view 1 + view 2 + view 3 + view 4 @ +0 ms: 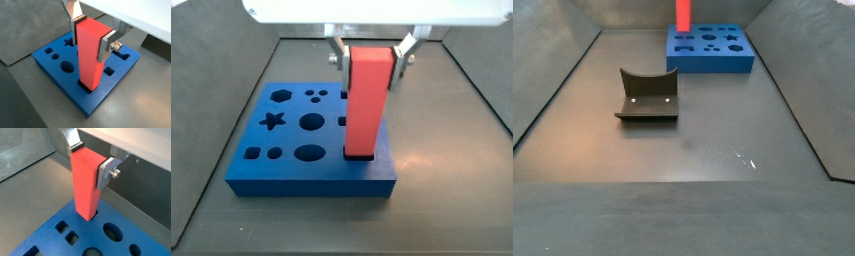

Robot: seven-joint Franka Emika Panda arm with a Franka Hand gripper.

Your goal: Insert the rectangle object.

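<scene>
On the dark floor (687, 140) a blue board (265, 170) with shaped holes sits at the far end in a side view, well apart from the dark grey block (647, 97) with a curved notch nearer the camera. Upright at the board's corner stands the red block (366, 100), its lower end in a rectangular hole (90, 89). Around its upper part the gripper (92, 31) has its silver fingers (106, 47) closed against opposite faces
</scene>
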